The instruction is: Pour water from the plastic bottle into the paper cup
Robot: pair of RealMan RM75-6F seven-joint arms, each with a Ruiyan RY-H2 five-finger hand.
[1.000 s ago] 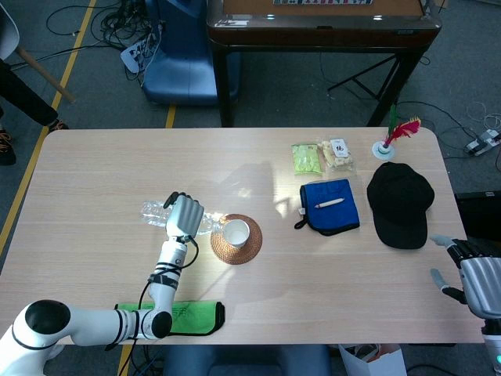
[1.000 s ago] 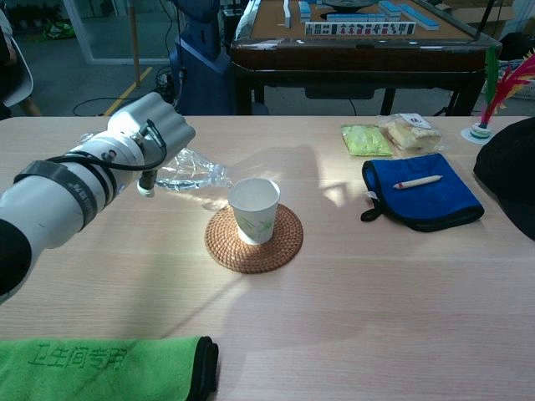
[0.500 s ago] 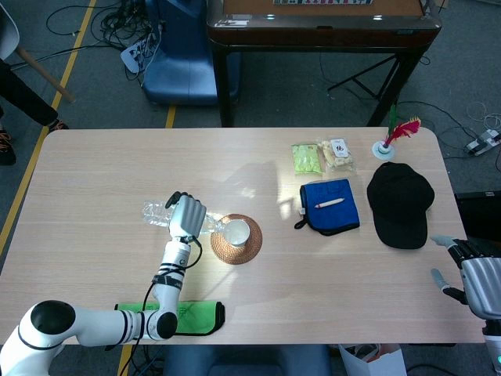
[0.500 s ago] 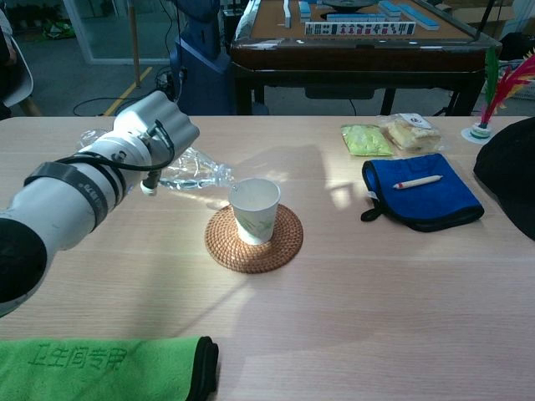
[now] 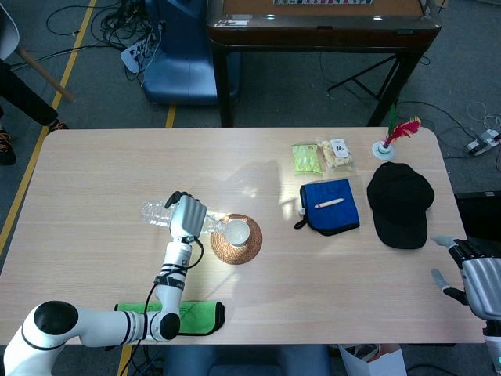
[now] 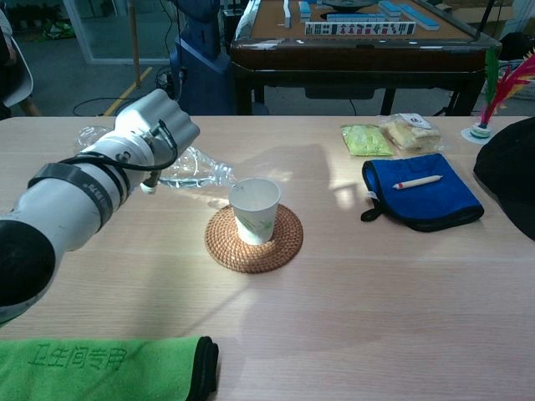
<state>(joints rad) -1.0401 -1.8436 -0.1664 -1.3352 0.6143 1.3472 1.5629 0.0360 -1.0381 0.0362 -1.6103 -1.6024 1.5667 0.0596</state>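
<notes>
1 clear, crumpled plastic bottle (image 6: 196,170) is held tilted at the paper cup's rim by the left hand.

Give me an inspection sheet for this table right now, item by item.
Surface: wooden table, sunlit patch near centre.
Job's things: plastic bottle held tilted in the left hand; paper cup upright on a woven coaster.
Clutter: green towel, blue pouch with pen, black cap, snack packs, feather toy.
Hands: left hand holding the bottle; right hand off the table edge, empty.
Cables: on the floor behind.
Surroundings: dark table, blue chair.
</notes>
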